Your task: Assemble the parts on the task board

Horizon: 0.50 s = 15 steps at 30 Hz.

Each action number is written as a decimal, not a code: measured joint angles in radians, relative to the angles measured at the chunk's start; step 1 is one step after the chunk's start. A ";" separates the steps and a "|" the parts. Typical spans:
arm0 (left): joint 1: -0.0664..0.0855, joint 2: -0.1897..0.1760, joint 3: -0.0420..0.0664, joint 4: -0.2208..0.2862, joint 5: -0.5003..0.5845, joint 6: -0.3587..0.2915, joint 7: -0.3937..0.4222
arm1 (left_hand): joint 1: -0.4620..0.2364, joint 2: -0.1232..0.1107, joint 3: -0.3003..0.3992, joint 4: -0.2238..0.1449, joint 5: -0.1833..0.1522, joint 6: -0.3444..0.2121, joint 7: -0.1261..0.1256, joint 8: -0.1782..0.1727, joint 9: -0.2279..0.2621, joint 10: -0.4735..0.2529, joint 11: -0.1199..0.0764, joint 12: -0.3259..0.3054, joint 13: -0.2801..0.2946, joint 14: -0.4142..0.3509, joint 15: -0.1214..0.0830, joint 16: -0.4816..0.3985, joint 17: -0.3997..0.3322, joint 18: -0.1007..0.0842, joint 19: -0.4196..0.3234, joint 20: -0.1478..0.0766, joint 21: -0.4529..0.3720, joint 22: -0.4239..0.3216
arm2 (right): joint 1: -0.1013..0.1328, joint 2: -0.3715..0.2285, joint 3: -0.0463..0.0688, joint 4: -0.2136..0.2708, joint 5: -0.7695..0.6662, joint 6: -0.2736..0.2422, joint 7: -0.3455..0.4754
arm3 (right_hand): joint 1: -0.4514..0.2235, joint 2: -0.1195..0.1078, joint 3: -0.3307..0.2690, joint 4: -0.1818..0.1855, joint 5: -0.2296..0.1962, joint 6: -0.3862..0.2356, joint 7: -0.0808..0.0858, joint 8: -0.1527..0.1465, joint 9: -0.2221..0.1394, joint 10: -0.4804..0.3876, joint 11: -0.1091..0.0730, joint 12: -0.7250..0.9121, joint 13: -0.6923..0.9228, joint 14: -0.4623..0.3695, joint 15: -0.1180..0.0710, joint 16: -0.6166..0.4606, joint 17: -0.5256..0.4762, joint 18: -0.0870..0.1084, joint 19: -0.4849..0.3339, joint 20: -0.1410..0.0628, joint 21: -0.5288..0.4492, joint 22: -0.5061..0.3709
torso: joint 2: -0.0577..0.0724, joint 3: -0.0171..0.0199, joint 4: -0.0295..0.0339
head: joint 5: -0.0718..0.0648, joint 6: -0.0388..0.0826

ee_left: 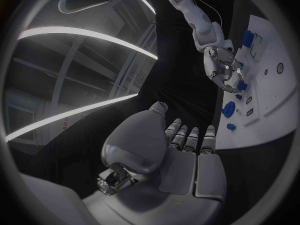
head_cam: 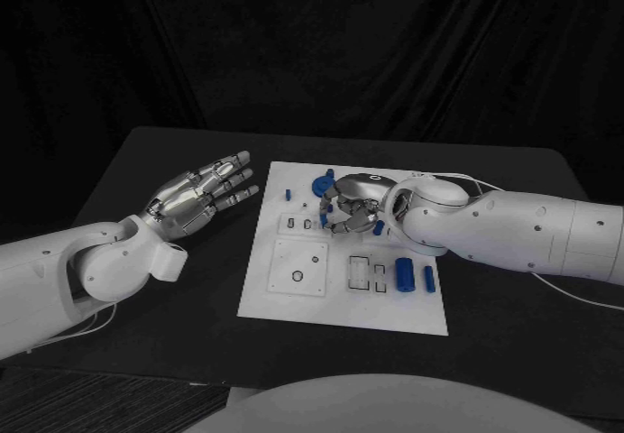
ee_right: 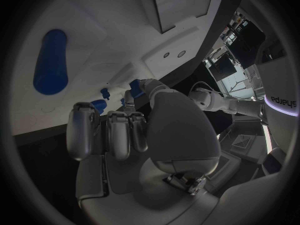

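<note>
The white task board (head_cam: pixel 341 311) lies in the middle of the black table. My right hand (head_cam: pixel 353 206) hovers low over its far middle, fingers curled down. In the right wrist view, thumb and a fingertip close round a small blue part (ee_right: pixel 134 83); the left wrist view shows that part (ee_left: pixel 241 85) at the fingertips, just above the board (ee_left: pixel 275 100). My left hand (head_cam: pixel 202 194) is held flat and open left of the board, holding nothing. Two blue cylinders (head_cam: pixel 406 273) lie at the board's right edge, one of them the cylinder (ee_right: pixel 51 60) in the right wrist view.
More blue parts (head_cam: pixel 316 185) stand near the board's far left corner, with a small one (head_cam: pixel 286 192) beside them. Rectangular recesses (head_cam: pixel 361 271) and a square inset plate (head_cam: pixel 300 266) occupy the board's near half. Bare black table lies left of the board.
</note>
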 measured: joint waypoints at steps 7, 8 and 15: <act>0.000 0.001 0.000 -0.001 0.000 0.003 -0.001 | 0.000 0.000 0.000 0.000 0.000 0.000 0.000 0.000 0.000 0.000 0.000 0.000 0.000 0.000 0.000 0.000 0.001 0.000 0.000 0.000 0.000 0.000 | -0.003 0.004 0.000 -0.007 -0.001 -0.002 -0.002 | 0.001 0.001 0.000 0.000 -0.001 0.000 0.000 0.000 0.000 0.000 0.000 0.000 0.000 0.000 0.000 0.000 0.000 0.000 0.000 0.000 0.000 0.000 | 0.000 0.0003 0.0004 | -0.003 0.000; 0.000 0.001 0.000 -0.001 0.000 0.003 -0.001 | 0.000 0.000 0.000 0.000 0.000 0.000 0.000 0.000 0.000 0.000 0.000 0.000 0.000 0.000 0.000 0.000 0.000 0.000 0.000 0.000 0.000 0.000 | -0.003 0.005 0.000 -0.007 -0.001 -0.002 -0.003 | 0.001 0.001 0.014 -0.014 -0.001 -0.004 0.004 0.000 0.000 0.000 0.000 0.000 0.000 0.000 0.000 0.000 0.000 0.000 0.000 0.000 0.000 0.000 | 0.000 0.0003 0.0004 | -0.003 0.000; 0.000 0.002 0.000 -0.002 0.000 0.005 -0.001 | 0.000 0.000 0.000 0.000 0.000 0.000 0.000 0.000 0.000 0.000 0.000 0.000 0.000 0.000 0.000 0.000 0.001 0.000 0.000 0.000 0.000 0.000 | -0.006 0.006 0.000 -0.011 -0.008 -0.004 -0.005 | 0.001 0.001 0.027 -0.028 -0.001 -0.011 0.004 0.000 0.000 0.000 0.000 0.000 0.000 0.000 0.000 0.000 0.000 0.000 0.000 0.000 0.000 0.000 | 0.000 0.0000 0.0004 | -0.002 0.000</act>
